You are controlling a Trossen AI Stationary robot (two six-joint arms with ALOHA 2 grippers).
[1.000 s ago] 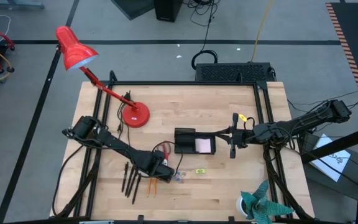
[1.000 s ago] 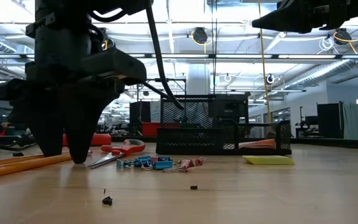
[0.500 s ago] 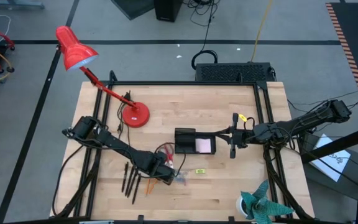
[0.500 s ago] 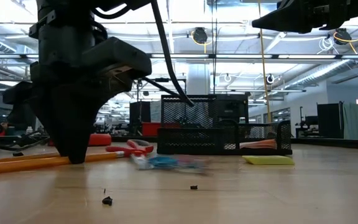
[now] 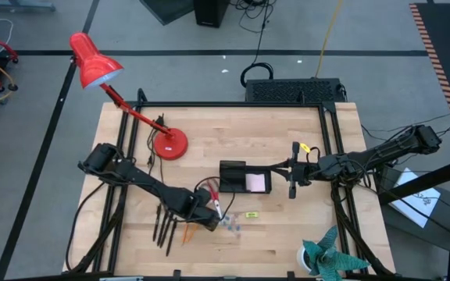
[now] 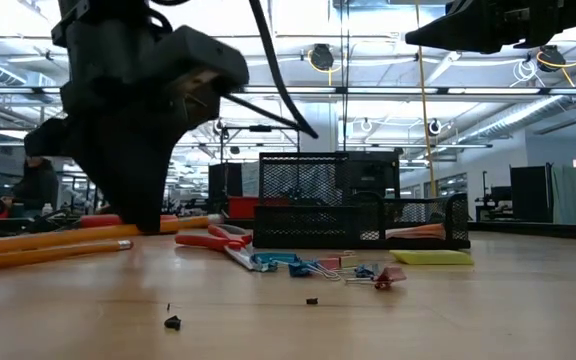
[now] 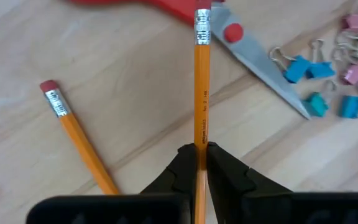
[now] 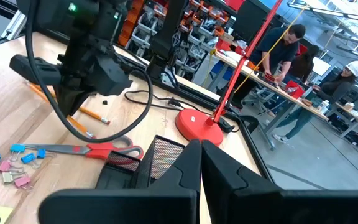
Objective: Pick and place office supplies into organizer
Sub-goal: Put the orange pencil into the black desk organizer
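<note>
The pale wooden bench [image 5: 287,133] carries a red desk lamp [image 5: 168,145] near its far left corner and a teal spiky leafy object [image 5: 330,257] at its near right corner. Near the bench's middle sits the small black mesh organizer [image 5: 233,176], with a pale pink square note pad [image 5: 255,183] in its right compartment. The right end effector [image 5: 292,184] hangs just beside the organizer's right end, fingers pressed together on nothing. The left end effector [image 7: 196,163] is toward the near left edge, clamped on an orange wooden pencil [image 7: 201,93] with its eraser end pointing forward. A second orange pencil [image 7: 78,142] lies on the bench beside it. Red-handled scissors [image 6: 213,240] lie just left of the organizer, with dark pens [image 5: 161,226] nearer the near edge. Blue and pink binder clips [image 6: 313,268] are scattered in front of the organizer, and a small yellow piece [image 5: 250,215] lies just right of them.
</note>
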